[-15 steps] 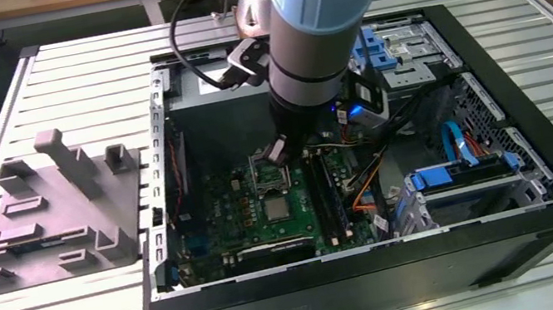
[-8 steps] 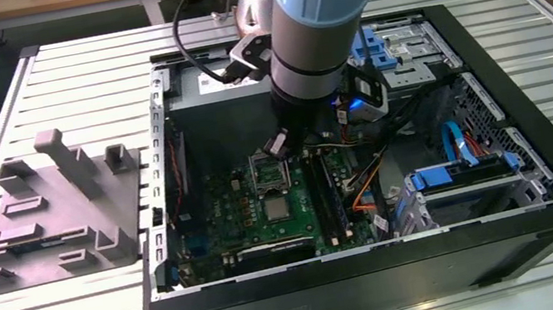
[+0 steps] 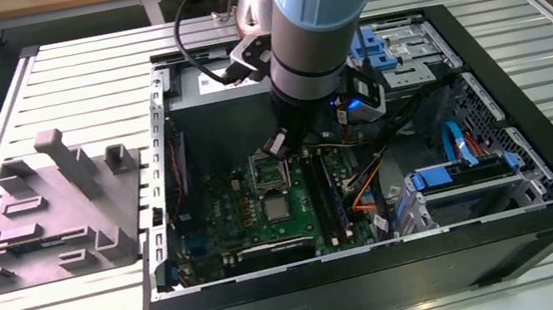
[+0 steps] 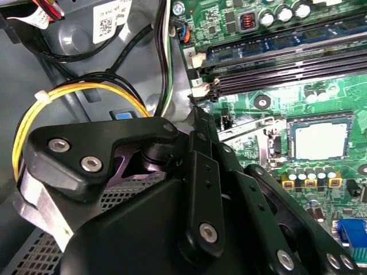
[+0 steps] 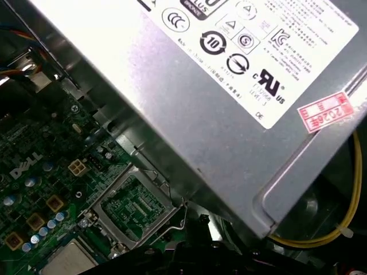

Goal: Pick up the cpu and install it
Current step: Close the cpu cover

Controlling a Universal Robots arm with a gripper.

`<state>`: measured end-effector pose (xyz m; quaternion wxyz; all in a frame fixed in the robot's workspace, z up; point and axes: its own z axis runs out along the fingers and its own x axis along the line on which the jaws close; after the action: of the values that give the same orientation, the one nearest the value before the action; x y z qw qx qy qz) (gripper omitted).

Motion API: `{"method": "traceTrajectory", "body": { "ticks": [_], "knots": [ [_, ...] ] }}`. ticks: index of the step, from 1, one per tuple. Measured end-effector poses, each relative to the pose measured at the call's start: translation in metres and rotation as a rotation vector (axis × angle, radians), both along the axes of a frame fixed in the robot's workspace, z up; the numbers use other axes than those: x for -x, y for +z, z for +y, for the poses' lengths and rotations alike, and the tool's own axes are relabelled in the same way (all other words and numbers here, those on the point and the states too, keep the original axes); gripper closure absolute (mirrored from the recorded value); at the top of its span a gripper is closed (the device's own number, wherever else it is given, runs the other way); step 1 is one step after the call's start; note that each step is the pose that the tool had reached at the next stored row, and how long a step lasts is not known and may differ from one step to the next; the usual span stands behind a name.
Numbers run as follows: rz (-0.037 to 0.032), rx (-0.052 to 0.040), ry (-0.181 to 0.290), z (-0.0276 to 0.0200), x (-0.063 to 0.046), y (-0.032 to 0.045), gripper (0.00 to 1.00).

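The cpu [image 3: 278,209] is a small silvery square lying flat in its socket on the green motherboard, inside the open computer case [image 3: 540,119]. In the second wrist view the cpu [image 4: 320,140] sits inside a dark frame. Part of the cpu [image 5: 69,262] also shows at the edge of the first wrist view. The socket's metal load plate [image 3: 269,171] stands swung open just behind the chip, and the same load plate [image 5: 135,207] appears as an empty frame. My gripper [image 3: 278,148] hangs low inside the case, directly over that plate and a short way from the cpu. Its black linkages [image 4: 198,189] carry nothing that I can see.
A grey moulded tray [image 3: 51,218] with upright posts stands on the slatted table at the exterior view's left. The power supply [image 5: 229,86] sits close beside the socket. Memory slots [image 4: 275,69], a yellow cable [image 4: 69,97], orange wires [image 3: 362,184] and a blue drive cage [image 3: 460,175] crowd the case.
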<state>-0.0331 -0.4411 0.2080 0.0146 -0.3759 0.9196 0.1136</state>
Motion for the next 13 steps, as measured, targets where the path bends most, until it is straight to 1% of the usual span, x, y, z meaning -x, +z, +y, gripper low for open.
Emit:
{"method": "traceTrajectory", "body": {
  "ticks": [6, 10, 13],
  "knots": [
    [-0.0001, -0.0080, 0.002, 0.0026, -0.0001, -0.0037, 0.89],
    [-0.0001, -0.0086, 0.004, 0.0032, 0.0000, -0.0068, 0.89],
    [0.0000, -0.0080, 0.004, 0.0032, 0.0006, -0.0070, 0.89]
  ]
}}
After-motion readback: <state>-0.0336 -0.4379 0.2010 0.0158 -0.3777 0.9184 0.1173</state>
